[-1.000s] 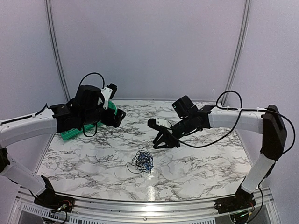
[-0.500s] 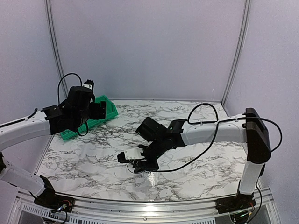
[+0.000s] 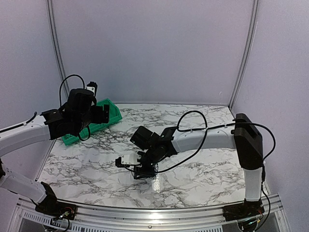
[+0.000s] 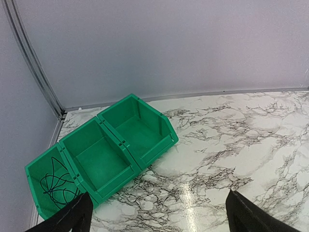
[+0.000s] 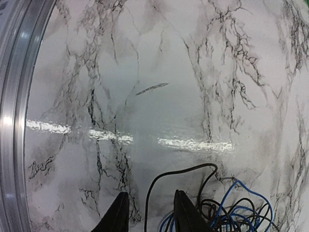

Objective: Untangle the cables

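The cables show in the right wrist view as a small knot of thin blue and black wires [image 5: 234,212] on the marble table at the bottom right. One black strand [image 5: 166,176] loops out of it and runs down between my right fingers [image 5: 186,212]. My right gripper [image 5: 150,215] is open and low over the table, straddling that strand. In the top view my right gripper [image 3: 143,170] sits on the knot and hides most of it. My left gripper [image 4: 159,217] is open and empty, held high near the green bins [image 3: 112,112].
A row of three joined green bins [image 4: 120,145] stands at the back left of the table. The leftmost bin holds a coiled thin black wire [image 4: 58,186]. The metal table rail [image 5: 19,96] runs along the left of the right wrist view.
My right arm swung down and to the left from mid-table onto the cable knot, which lay uncovered before. My left arm drew back toward the bins and then held still.
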